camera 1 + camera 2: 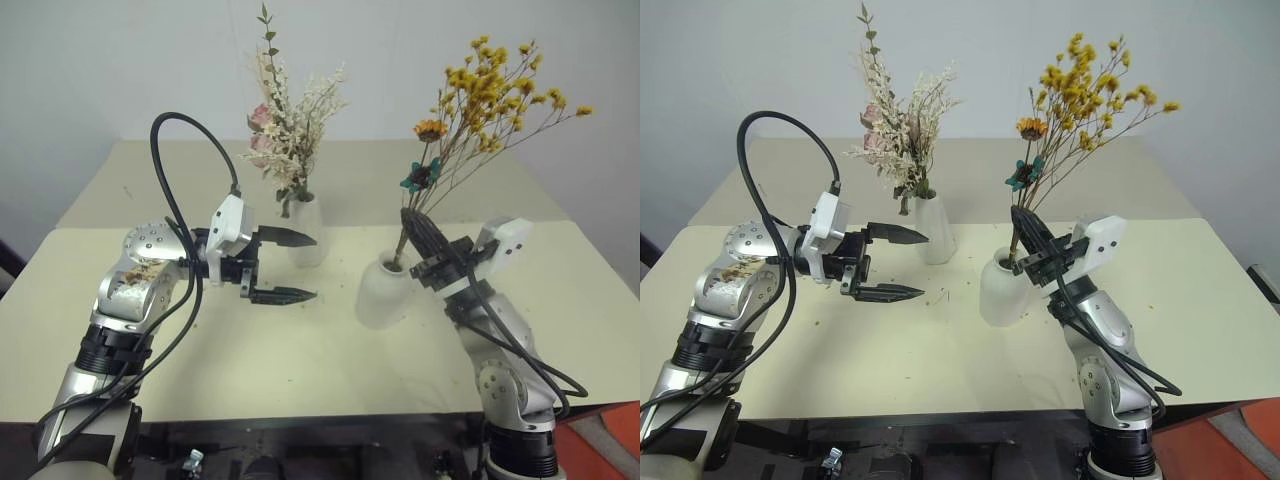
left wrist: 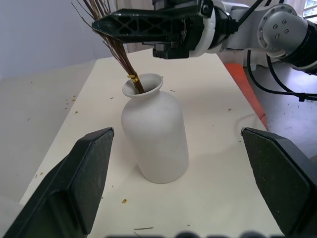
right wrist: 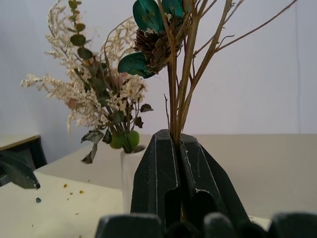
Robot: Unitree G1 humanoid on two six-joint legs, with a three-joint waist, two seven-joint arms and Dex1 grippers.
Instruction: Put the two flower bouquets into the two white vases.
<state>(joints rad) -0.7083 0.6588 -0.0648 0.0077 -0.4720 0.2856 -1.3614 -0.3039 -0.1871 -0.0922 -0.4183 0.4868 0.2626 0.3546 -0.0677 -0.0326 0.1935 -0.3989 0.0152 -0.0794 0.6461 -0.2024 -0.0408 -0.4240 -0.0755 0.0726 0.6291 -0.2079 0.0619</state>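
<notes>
Plain squat vase bears no readable writing.

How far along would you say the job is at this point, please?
Done: the pink bouquet stands in the tall vase. In hand: the right end effector grips the yellow bouquet, stems already inside the squat vase. Left: releasing it. The left end effector is open.

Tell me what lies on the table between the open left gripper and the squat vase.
Nothing but bare tabletop with a few fallen crumbs separates the left gripper from the squat vase, as the left eye view shows; the tall vase stands farther back.
</notes>
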